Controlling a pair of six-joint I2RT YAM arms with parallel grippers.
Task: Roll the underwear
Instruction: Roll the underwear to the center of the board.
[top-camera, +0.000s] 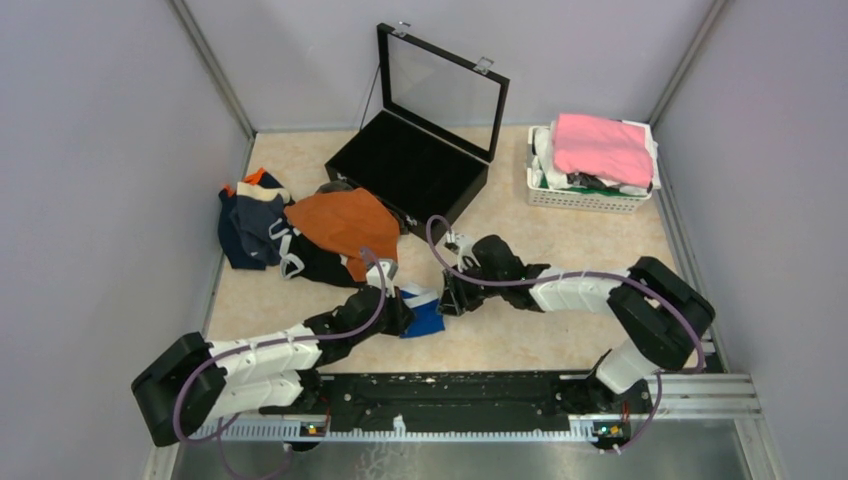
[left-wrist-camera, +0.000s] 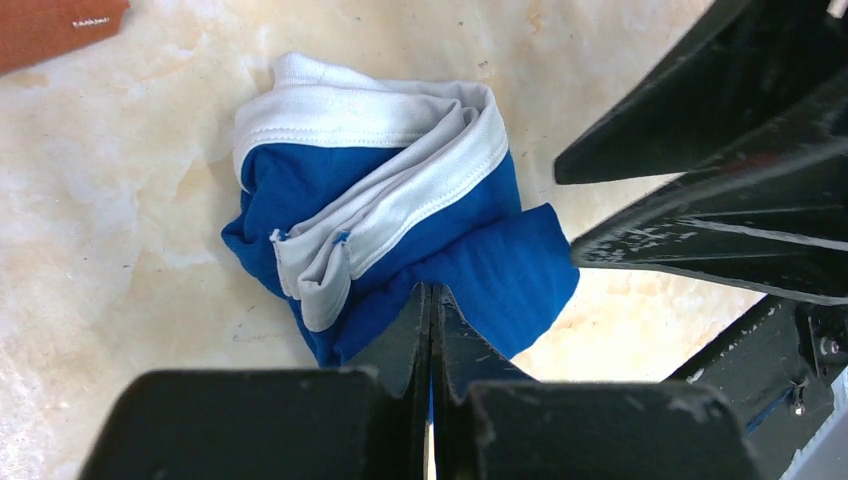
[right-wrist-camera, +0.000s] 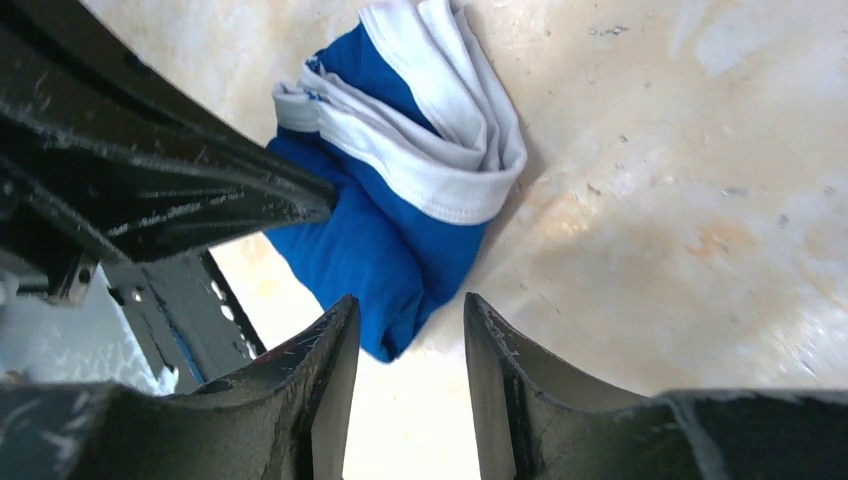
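Observation:
A royal blue underwear (top-camera: 422, 315) with white waistband lies bunched into a loose bundle on the table between my two grippers. It shows clearly in the left wrist view (left-wrist-camera: 400, 230) and the right wrist view (right-wrist-camera: 390, 220). My left gripper (top-camera: 403, 306) has its jaws pressed together (left-wrist-camera: 432, 300) on a fold of the blue fabric at the bundle's near edge. My right gripper (top-camera: 450, 300) is open (right-wrist-camera: 410, 320), its fingers just off the blue end of the bundle, not touching it. Other clothes lie in a pile at the left: rust-orange (top-camera: 340, 225), navy (top-camera: 250, 225) and black with white trim (top-camera: 300, 262).
An open black case (top-camera: 410, 170) with a glass lid stands at the back centre. A white basket (top-camera: 585, 195) holding a pink folded cloth (top-camera: 600, 148) and white items sits at the back right. Grey walls close in both sides.

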